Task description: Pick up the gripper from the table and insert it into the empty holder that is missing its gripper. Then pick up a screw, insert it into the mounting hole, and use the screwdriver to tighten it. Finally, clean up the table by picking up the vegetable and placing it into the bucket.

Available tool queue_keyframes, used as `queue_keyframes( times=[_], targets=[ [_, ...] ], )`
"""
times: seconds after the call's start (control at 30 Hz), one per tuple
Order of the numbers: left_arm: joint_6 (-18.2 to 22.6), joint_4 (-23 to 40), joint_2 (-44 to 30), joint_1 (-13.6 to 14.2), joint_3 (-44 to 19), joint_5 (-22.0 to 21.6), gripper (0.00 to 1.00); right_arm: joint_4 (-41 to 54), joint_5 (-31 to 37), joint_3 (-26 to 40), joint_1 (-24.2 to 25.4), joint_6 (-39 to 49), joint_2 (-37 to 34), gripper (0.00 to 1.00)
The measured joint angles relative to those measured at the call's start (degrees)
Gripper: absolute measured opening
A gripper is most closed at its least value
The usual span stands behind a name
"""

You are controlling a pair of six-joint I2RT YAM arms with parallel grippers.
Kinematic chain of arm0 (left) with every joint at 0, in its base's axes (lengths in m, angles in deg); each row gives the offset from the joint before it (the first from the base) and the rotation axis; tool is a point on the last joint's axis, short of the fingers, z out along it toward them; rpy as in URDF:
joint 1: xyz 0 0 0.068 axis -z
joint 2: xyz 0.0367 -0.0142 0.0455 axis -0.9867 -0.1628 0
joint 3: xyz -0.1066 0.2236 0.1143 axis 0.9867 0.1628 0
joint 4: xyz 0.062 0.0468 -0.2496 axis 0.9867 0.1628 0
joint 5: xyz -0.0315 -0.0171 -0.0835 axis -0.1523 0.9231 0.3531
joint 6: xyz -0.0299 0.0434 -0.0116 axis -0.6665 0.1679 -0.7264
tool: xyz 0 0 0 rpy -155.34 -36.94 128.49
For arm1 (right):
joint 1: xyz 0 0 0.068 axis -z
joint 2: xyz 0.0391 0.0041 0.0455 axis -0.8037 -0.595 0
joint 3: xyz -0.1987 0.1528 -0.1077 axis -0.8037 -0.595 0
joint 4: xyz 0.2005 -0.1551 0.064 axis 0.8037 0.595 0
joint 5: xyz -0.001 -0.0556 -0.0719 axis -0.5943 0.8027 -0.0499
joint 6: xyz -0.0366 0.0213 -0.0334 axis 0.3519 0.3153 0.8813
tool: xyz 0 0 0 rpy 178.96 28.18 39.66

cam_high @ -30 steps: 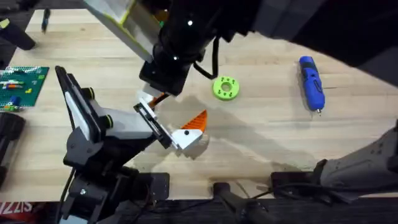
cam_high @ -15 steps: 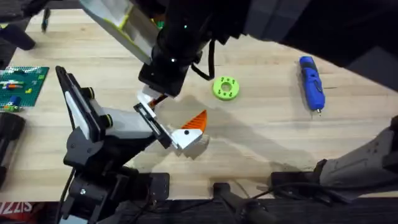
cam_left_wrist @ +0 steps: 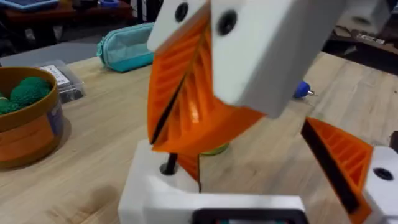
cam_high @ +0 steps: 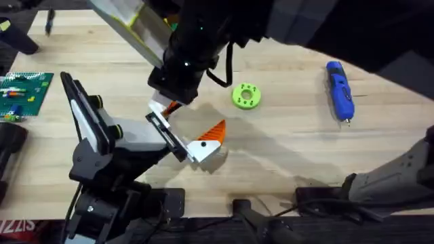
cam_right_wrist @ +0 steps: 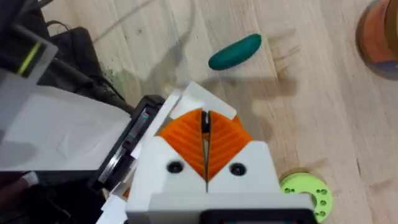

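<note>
The right end effector (cam_high: 168, 105) has edged slightly farther, pinching a screw at the holder's mounting hole; the left end effector's state cannot be told.

1. The near-left part of the table (cam_high: 285, 152) is taken up by the white-and-black jointed arm (cam_high: 129, 139) on its stand.
2. Passage over the holder (cam_high: 165, 133) is blocked from above by the right gripper (cam_high: 166, 107), held just over it.
3. The green disc (cam_high: 246, 95) lies just beside that gripper, on its right.
4. A broad stretch of bare tabletop is left between the disc and the screwdriver (cam_high: 340, 90).
5. In the left wrist view, the bucket (cam_left_wrist: 28, 118) is seen well apart, with open wood between it and the arm.
</note>
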Motion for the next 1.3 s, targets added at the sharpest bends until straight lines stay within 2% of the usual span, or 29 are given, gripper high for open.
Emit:
queue_keyframes(
  times=[0.6, 0.8, 1.3],
  targets=[
    [-1.55, 0.05, -0.07, -0.22, 0.0, -1.4, 0.986, -0.33, -0.44, 0.26, 0.07, -0.01, -1.07, 0.008],
    [-1.36, 0.0, -0.06, -0.2, 0.0, -1.14, 0.986, -3.48, -0.87, 0.28, 0.02, -0.5, -1.77, 0.008],
    [-1.33, 0.03, -0.07, -0.15, 0.0, -0.42, 0.986, -1.5, -1.3, 0.44, 0.02, -1.29, -2.56, 0.007]
  ],
)
